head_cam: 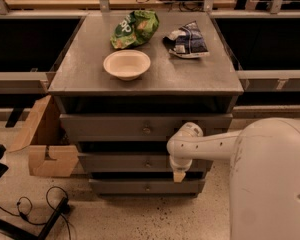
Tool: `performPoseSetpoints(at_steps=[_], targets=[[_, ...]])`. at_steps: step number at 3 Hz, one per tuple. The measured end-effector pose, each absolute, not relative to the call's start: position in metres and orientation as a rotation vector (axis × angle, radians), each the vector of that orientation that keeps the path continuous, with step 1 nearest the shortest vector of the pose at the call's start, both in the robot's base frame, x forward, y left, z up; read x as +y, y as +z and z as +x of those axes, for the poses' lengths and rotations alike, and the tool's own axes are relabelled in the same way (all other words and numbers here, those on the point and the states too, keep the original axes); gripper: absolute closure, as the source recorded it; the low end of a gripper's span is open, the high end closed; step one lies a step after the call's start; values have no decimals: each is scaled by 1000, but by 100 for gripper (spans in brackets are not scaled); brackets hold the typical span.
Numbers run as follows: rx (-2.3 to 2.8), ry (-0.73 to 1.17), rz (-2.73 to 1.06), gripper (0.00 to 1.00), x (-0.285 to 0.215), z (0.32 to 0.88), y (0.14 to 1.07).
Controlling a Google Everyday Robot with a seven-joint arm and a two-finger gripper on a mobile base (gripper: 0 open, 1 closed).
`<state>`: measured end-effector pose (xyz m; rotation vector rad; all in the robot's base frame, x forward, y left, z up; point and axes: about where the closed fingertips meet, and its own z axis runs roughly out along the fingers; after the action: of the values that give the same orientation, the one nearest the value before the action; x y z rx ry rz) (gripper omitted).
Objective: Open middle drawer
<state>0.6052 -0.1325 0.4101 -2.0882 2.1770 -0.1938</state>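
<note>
The robot's white arm (pixel 210 145) reaches in from 3 o'clock across the front of the grey cabinet. Its hand (pixel 179 176) hangs downward in front of the right part of the middle drawer (pixel 120 162), at about 4 o'clock from that drawer's small round knob (pixel 147 162) and near it. The hand is half open and closing; I cannot tell whether it touches the drawer front.

The middle drawer sits between the top drawer (pixel 105 126) and the bottom drawer (pixel 120 186), with dark gaps above and below it.

On the tabletop (pixel 80 81) stands a pale bowl (pixel 126 64). A green snack bag (pixel 135 28) lies at its 12 o'clock and a dark blue bag (pixel 186 40) at its 2 o'clock. A cardboard box (pixel 45 151) stands on the floor at the cabinet's 9 o'clock.
</note>
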Motion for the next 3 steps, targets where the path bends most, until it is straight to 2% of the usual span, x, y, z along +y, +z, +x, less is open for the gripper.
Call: performPoseSetpoints(at_steps=[2, 3], targets=[[2177, -194, -2088, 87, -133, 606, 422], [2177, -194, -2088, 100, -133, 606, 430]])
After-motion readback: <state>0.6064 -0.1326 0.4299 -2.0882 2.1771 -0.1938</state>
